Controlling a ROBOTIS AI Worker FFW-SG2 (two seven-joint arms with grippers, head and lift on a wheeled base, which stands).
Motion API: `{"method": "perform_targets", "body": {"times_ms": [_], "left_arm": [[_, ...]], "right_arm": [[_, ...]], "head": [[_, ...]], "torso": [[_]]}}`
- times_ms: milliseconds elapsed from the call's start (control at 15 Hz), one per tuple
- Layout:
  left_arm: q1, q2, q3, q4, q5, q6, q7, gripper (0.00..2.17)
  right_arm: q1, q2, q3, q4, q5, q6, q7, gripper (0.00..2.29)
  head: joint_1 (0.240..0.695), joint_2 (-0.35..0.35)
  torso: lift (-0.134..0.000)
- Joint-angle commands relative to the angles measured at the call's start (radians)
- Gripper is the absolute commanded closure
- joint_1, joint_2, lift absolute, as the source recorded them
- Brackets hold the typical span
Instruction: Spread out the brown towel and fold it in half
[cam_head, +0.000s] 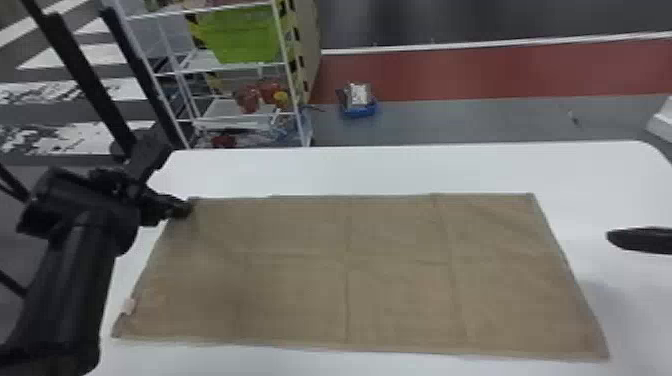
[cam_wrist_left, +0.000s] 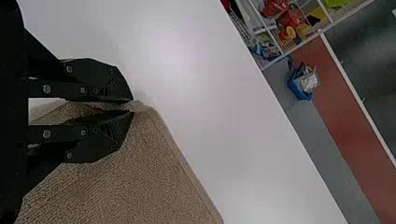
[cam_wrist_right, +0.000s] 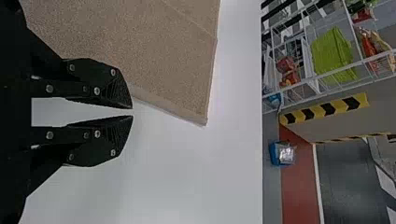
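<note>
The scene is dominated by the white table (cam_head: 380, 170), across which the brown towel (cam_head: 400, 295) is laid in a broad, nearly flat sheet. Its far edge is set parallel to the table's far edge, and its surface is crossed by shallow creases (cam_head: 347, 305). The spreading is judged to be all but finished; only slight wrinkles and a little turned cloth at the near left corner (cam_head: 119, 326) are left to be smoothed. The fold in half is judged to remain, as no half is plainly seen to be laid over the other, though the number of layers cannot be told.

The left arm (cam_head: 75, 280) is extended along the towel's left side. By the left gripper (cam_wrist_left: 133, 106), the far left corner is pinched, with cloth caught between the two fingertips. The right gripper (cam_wrist_right: 133, 112) is held empty beside the towel's right edge, its fingers slightly parted, with a narrow gap between the tips.

For the fold, a second hold on the cloth is probably needed, after which one side must be lifted and carried over evenly. If the towel is pulled by one corner alone, it could be skewed or bunched. At the left edge, a small white label (cam_head: 128, 306) is exposed.
</note>
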Motion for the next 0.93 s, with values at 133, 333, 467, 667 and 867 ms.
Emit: {"method": "perform_targets", "body": {"times_ms": [133, 333, 467, 667, 867], "left_arm": [[0.055, -0.028, 0.01, -0.084, 0.002, 0.0, -0.03, 0.99], [0.078, -0.031, 0.015, -0.113, 0.002, 0.0, -0.045, 0.99], [0.082, -0.033, 0.015, -0.119, 0.002, 0.0, -0.048, 0.99], [0.082, -0.036, 0.005, -0.13, 0.002, 0.003, -0.049, 0.99], [0.082, -0.037, 0.004, -0.131, 0.002, 0.003, -0.053, 0.99]], "right_arm": [[-0.124, 0.023, 0.066, 0.137, 0.06, -0.012, -0.065, 0.95], [-0.228, 0.06, 0.106, 0.282, 0.112, -0.086, -0.128, 0.95], [-0.304, 0.072, 0.135, 0.411, 0.138, -0.126, -0.187, 0.95], [-0.342, 0.089, 0.14, 0.488, 0.144, -0.156, -0.23, 0.95], [-0.374, 0.101, 0.14, 0.529, 0.152, -0.156, -0.258, 0.95]], "head": [[0.695, 0.145], [0.695, 0.135], [0.695, 0.134], [0.695, 0.131], [0.695, 0.131]], "torso": [[-0.134], [-0.134], [-0.134], [-0.134], [-0.134]]}}
